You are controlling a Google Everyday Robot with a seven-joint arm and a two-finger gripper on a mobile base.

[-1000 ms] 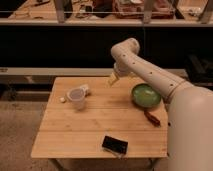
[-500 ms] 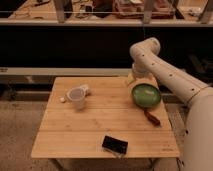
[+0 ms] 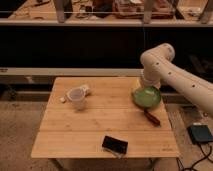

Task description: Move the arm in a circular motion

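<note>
The cream-white arm (image 3: pixel 172 75) reaches in from the right edge, bends at a rounded joint (image 3: pixel 159 54) high over the table's far right, and points down. Its gripper (image 3: pixel 145 85) hangs at the arm's lower end, well above the far rim of a green bowl (image 3: pixel 146 97). The gripper's end is partly hidden by the wrist, and nothing shows in its hold.
On the wooden table (image 3: pixel 100 122) stand a clear plastic cup (image 3: pixel 76 98), a small white object (image 3: pixel 85 89) beside it, a reddish-brown item (image 3: pixel 152 117) in front of the bowl and a black flat object (image 3: pixel 115 145) near the front edge. A dark counter with shelves lies behind. A black box (image 3: pixel 201 134) sits on the floor at right.
The arm has swung to the right, from above the table's middle back to over the green bowl, with its bent joint now farther right. The objects on the table have not moved.
</note>
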